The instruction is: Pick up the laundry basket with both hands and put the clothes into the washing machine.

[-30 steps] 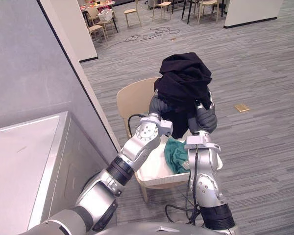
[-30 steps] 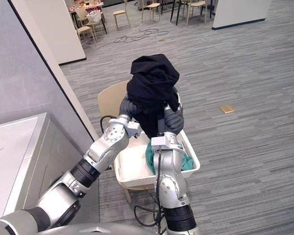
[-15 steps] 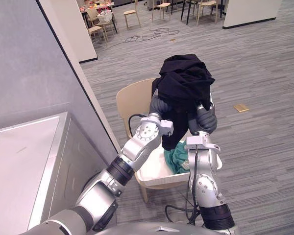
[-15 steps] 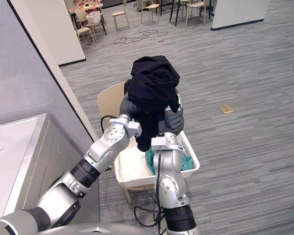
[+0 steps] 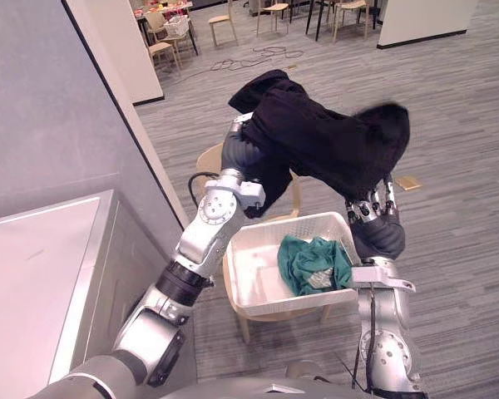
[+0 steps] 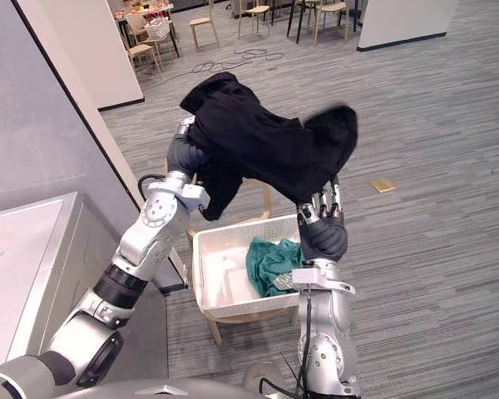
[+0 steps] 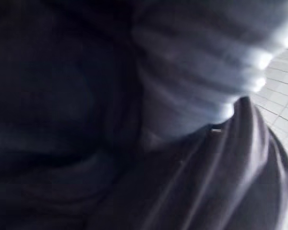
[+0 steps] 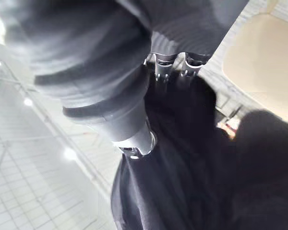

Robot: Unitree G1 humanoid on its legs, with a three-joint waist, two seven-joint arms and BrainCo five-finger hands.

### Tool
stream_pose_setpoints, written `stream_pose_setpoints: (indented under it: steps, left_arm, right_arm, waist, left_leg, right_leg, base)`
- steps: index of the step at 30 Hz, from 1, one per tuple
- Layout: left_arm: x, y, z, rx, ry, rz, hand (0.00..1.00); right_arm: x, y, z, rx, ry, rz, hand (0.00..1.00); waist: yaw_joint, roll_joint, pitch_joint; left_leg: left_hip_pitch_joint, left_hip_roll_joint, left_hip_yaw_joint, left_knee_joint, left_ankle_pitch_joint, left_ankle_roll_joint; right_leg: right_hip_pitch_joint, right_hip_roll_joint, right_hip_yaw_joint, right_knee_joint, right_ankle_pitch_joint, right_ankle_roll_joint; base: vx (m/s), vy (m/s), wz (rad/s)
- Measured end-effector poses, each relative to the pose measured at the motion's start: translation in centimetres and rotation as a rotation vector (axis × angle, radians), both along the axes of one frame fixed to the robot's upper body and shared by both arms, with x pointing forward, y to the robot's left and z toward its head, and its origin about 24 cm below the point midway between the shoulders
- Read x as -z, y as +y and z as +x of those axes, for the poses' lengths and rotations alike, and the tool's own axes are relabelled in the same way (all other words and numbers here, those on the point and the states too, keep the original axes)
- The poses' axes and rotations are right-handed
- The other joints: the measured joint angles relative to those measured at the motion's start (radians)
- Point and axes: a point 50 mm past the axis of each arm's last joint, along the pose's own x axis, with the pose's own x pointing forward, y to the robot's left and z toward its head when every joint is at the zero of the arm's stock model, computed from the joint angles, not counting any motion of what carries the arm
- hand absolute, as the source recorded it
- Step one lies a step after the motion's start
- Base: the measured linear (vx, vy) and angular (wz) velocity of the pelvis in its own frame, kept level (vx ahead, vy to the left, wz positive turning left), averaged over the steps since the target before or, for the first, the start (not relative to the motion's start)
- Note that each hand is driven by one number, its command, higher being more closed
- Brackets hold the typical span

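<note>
The washer (image 5: pixel 41 249), a smooth, hard, boxy metal cabinet, stands left of the basket (image 5: pixel 248 278). Its opening cannot be seen, so a swing toward it could be misjudged. The black garment (image 5: pixel 316 141) is stretched above the basket between both hands. It is taken for a soft, heavy, limp knit. A hanging end could be snagged on the chair (image 5: pixel 266 316) under the basket, or the whole piece dropped to the floor if the left hand's hold is lost. The chair is made of curved pale wood. The basket is stiff white perforated plastic, rectangular. It is not gripped, and it could be dragged off the seat by a trailing fold. A green cloth (image 5: pixel 314 262) is left crumpled inside the basket.

The left hand (image 5: pixel 237 154), raised behind the basket, is buried in the garment. The right hand (image 5: pixel 374 208), just right of the basket, is covered at its top by the hem. The left is clasped on the cloth; whether the right is cannot be told.
</note>
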Motion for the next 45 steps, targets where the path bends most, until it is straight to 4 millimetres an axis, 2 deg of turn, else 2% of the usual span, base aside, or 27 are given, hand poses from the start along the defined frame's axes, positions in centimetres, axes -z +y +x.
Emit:
stream_pose_setpoints:
  steps: [2, 3, 5, 8, 14, 16, 19, 20, 21, 23, 24, 26, 31, 34, 36, 39, 40, 41, 42, 43, 45]
  left_arm:
    - [0.3, 1.4, -0.7, -0.042, -0.005, -0.042, 1.00]
    - [0.4, 2.9, -0.8, -0.099, -0.011, -0.076, 1.00]
    - [0.9, 7.3, -1.6, -0.263, -0.032, -0.157, 1.00]
    - [2.4, 9.4, -3.5, -0.337, -0.019, -0.179, 1.00]
    - [7.0, 9.4, -6.5, -0.297, 0.132, -0.159, 1.00]
    - [9.1, 9.8, -7.9, -0.280, 0.206, -0.156, 1.00]
    - [11.1, 10.3, -9.5, -0.279, 0.287, -0.156, 1.00]
    - [12.2, 10.4, -10.4, -0.275, 0.335, -0.152, 1.00]
    - [12.4, 10.4, -10.6, -0.273, 0.343, -0.153, 1.00]
    - [14.8, 10.3, -11.6, -0.245, 0.451, -0.177, 1.00]
    - [15.1, 10.3, -11.7, -0.242, 0.463, -0.180, 1.00]
    - [17.1, 9.8, -12.4, -0.211, 0.565, -0.203, 1.00]
    - [19.1, 8.4, -13.5, -0.139, 0.674, -0.211, 1.00]
    - [19.5, 7.9, -13.7, -0.103, 0.689, -0.204, 1.00]
    - [19.5, 8.0, -13.7, -0.098, 0.686, -0.194, 1.00]
    - [19.2, 8.2, -13.4, -0.086, 0.673, -0.188, 1.00]
    - [19.1, 8.4, -13.4, -0.086, 0.667, -0.179, 1.00]
    - [18.9, 8.7, -13.3, -0.086, 0.654, -0.163, 1.00]
    - [18.6, 8.8, -13.2, -0.086, 0.644, -0.159, 1.00]
    - [18.3, 9.0, -13.0, -0.082, 0.626, -0.151, 1.00]
    - [18.2, 8.6, -13.1, -0.061, 0.629, -0.149, 1.00]
  right_arm:
    - [1.1, -0.9, -0.6, 0.072, 0.044, 0.026, 0.00]
    - [2.2, -2.0, -1.2, 0.144, 0.091, 0.057, 0.00]
    - [6.9, -4.2, -4.3, 0.293, 0.314, 0.103, 0.00]
    - [11.0, -4.2, -8.0, 0.330, 0.546, 0.144, 0.00]
    - [16.4, -2.9, -10.9, 0.310, 0.803, 0.245, 0.00]
    - [19.1, -2.6, -13.0, 0.318, 0.950, 0.291, 0.00]
    - [21.5, -2.8, -16.0, 0.366, 1.099, 0.346, 0.00]
    - [22.8, -2.8, -18.0, 0.400, 1.183, 0.384, 0.00]
    - [22.9, -2.7, -18.3, 0.405, 1.195, 0.390, 0.00]
    - [24.5, -2.4, -21.2, 0.450, 1.316, 0.457, 0.00]
    - [24.6, -2.3, -21.4, 0.453, 1.327, 0.464, 0.00]
    - [25.5, -1.7, -23.1, 0.465, 1.408, 0.505, 0.00]
    - [26.9, 0.1, -24.4, 0.429, 1.537, 0.547, 0.00]
    - [27.2, 0.2, -24.3, 0.369, 1.603, 0.476, 0.00]
    - [27.4, 0.2, -23.7, 0.311, 1.643, 0.407, 0.00]
    - [27.6, -0.1, -22.2, 0.232, 1.647, 0.315, 0.00]
    - [27.6, -0.4, -21.7, 0.212, 1.652, 0.282, 0.00]
    - [27.7, -0.4, -20.3, 0.190, 1.640, 0.253, 0.00]
    - [27.7, -0.6, -19.7, 0.188, 1.631, 0.236, 0.00]
    - [27.6, -0.9, -18.4, 0.192, 1.605, 0.208, 0.00]
    - [27.2, -1.8, -16.8, 0.212, 1.558, 0.173, 0.00]
  waist:
    - [0.000, 0.000, 0.000]
    - [0.000, -0.002, 0.001]
    - [0.004, -0.006, 0.003]
    - [0.018, -0.014, 0.007]
    - [0.039, -0.041, 0.004]
    - [0.058, -0.046, -0.003]
    - [0.074, -0.050, -0.003]
    - [0.079, -0.057, -0.010]
    - [0.082, -0.058, -0.011]
    - [0.099, -0.071, -0.013]
    - [0.099, -0.073, -0.014]
    - [0.105, -0.083, -0.020]
    - [0.114, -0.106, -0.021]
    - [0.117, -0.107, -0.013]
    - [0.121, -0.125, -0.006]
    - [0.125, -0.129, 0.021]
    - [0.127, -0.127, 0.034]
    - [0.125, -0.141, 0.048]
    - [0.125, -0.140, 0.067]
    - [0.137, -0.132, 0.095]
    - [0.146, -0.115, 0.104]
  left_leg:
    - [0.001, 0.003, 0.000, 0.000, -0.003, -0.001]
    - [0.001, 0.005, 0.001, 0.001, -0.004, -0.003]
    - [0.006, 0.014, 0.002, 0.002, -0.009, -0.009]
    - [0.026, 0.025, 0.003, 0.005, -0.019, -0.015]
    - [0.018, 0.037, -0.001, 0.038, -0.047, -0.020]
    - [0.018, 0.040, -0.004, 0.043, -0.061, -0.015]
    - [0.019, 0.042, -0.017, 0.057, -0.071, -0.015]
    - [0.019, 0.042, -0.028, 0.057, -0.073, -0.014]
    - [0.019, 0.042, -0.029, 0.057, -0.073, -0.014]
    - [0.018, 0.042, -0.043, 0.057, -0.074, -0.014]
    - [0.018, 0.042, -0.044, 0.057, -0.074, -0.013]
    - [0.025, 0.041, -0.051, 0.058, -0.076, -0.013]
    - [0.025, 0.042, -0.051, 0.071, -0.084, -0.013]
    - [0.013, 0.043, -0.058, 0.108, -0.103, -0.015]
    - [-0.028, 0.043, -0.087, 0.159, -0.114, -0.023]
    - [-0.164, 0.042, -0.161, 0.313, -0.139, -0.023]
    - [-0.222, 0.041, -0.195, 0.366, -0.140, -0.027]
    - [-0.261, 0.034, -0.249, 0.360, -0.131, -0.049]
    - [-0.268, 0.047, -0.229, 0.382, -0.145, -0.032]
    - [-0.303, 0.095, -0.164, 0.551, -0.201, 0.013]
    - [-0.292, 0.172, -0.122, 0.813, -0.280, 0.032]
  right_leg:
    - [0.004, 0.003, 0.001, -0.006, 0.000, 0.000]
    - [0.005, 0.006, 0.001, -0.008, 0.000, -0.001]
    - [0.014, 0.011, -0.002, -0.011, -0.003, -0.006]
    - [0.035, 0.014, -0.011, -0.011, -0.007, -0.010]
    - [0.060, 0.013, -0.036, -0.015, -0.017, -0.014]
    - [0.072, 0.012, -0.043, -0.026, -0.017, -0.014]
    - [0.096, 0.008, -0.060, -0.041, -0.017, -0.013]
    - [0.105, 0.005, -0.072, -0.049, -0.018, -0.013]
    - [0.105, 0.005, -0.074, -0.049, -0.018, -0.013]
    - [0.118, 0.001, -0.091, -0.058, -0.018, -0.012]
    - [0.120, 0.000, -0.092, -0.059, -0.018, -0.012]
    - [0.138, -0.004, -0.108, -0.068, -0.019, -0.011]
    - [0.150, -0.007, -0.117, -0.066, -0.020, -0.009]
    - [0.148, -0.012, -0.120, -0.041, -0.034, -0.008]
    - [0.124, -0.018, -0.136, -0.002, -0.055, -0.013]
    - [0.047, -0.031, -0.187, 0.111, -0.104, -0.024]
    - [0.012, -0.033, -0.205, 0.153, -0.123, -0.033]
    - [-0.029, -0.053, -0.244, 0.179, -0.139, -0.063]
    - [-0.031, -0.068, -0.272, 0.183, -0.127, -0.066]
    - [-0.034, -0.073, -0.287, 0.205, -0.131, -0.075]
    - [-0.015, -0.074, -0.307, 0.217, -0.133, -0.083]
  base:
    - [0.02, -0.009, -0.01]
    - [0.05, -0.030, -0.01]
    - [0.07, -0.043, -0.02]
    - [0.09, -0.035, 0.00]
    - [0.03, -0.019, 0.08]
    - [0.02, -0.010, 0.08]
    - [0.03, -0.007, 0.17]
    - [0.03, -0.003, 0.17]
    - [0.03, -0.009, 0.19]
    - [0.02, -0.011, 0.18]
    - [0.02, -0.002, 0.21]
    - [0.02, 0.002, 0.17]
    - [0.00, -0.006, 0.05]
    - [0.00, -0.008, 0.07]
    - [-0.03, -0.035, 0.26]
    - [-0.08, -0.079, 0.74]
    - [-0.18, -0.118, 1.12]
    - [-0.16, -0.114, 1.12]
    - [-0.11, -0.102, 0.94]
    - [-0.11, -0.055, 0.31]
    - [-0.22, -0.053, 0.32]
